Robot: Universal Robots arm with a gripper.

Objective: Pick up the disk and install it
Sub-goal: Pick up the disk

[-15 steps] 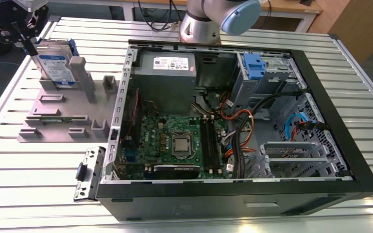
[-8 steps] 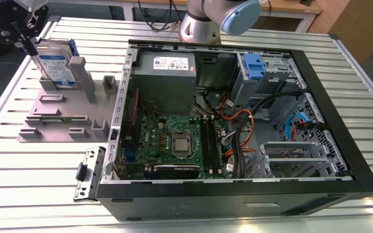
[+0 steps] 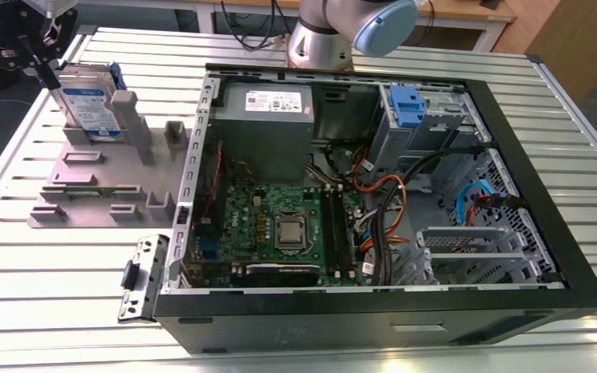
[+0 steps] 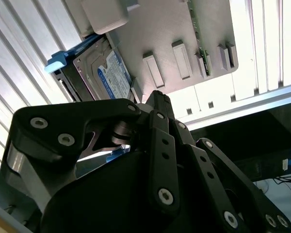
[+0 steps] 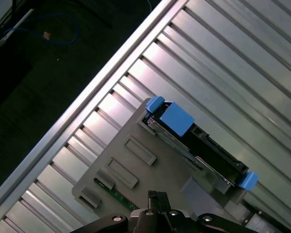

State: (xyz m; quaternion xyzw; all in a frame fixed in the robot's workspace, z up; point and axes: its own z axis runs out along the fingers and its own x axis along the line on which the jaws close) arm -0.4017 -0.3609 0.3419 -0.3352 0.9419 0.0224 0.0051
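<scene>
The disk (image 3: pixel 89 109), a silver-grey drive with a white-and-blue label in a blue caddy, stands on edge in a slot of the grey fixture plate (image 3: pixel 81 179) at the exterior view's upper left. My gripper (image 3: pixel 41 74) hangs just above and to the left of the disk, close to its top edge. The second wrist view has the disk's label (image 4: pixel 106 73) beyond the black gripper (image 4: pixel 157 99). From above, in the first wrist view, the disk (image 5: pixel 199 143) sits a little apart from the gripper's tip (image 5: pixel 155 199).
An open computer case (image 3: pixel 506 140) lies on the slatted metal table, with a motherboard (image 3: pixel 283 225), a grey power supply (image 3: pixel 267 116) and another blue caddy (image 3: pixel 406 105) in its drive bay. A metal bracket (image 3: pixel 137 276) lies beside the case. The arm's base (image 3: pixel 329 31) stands behind it.
</scene>
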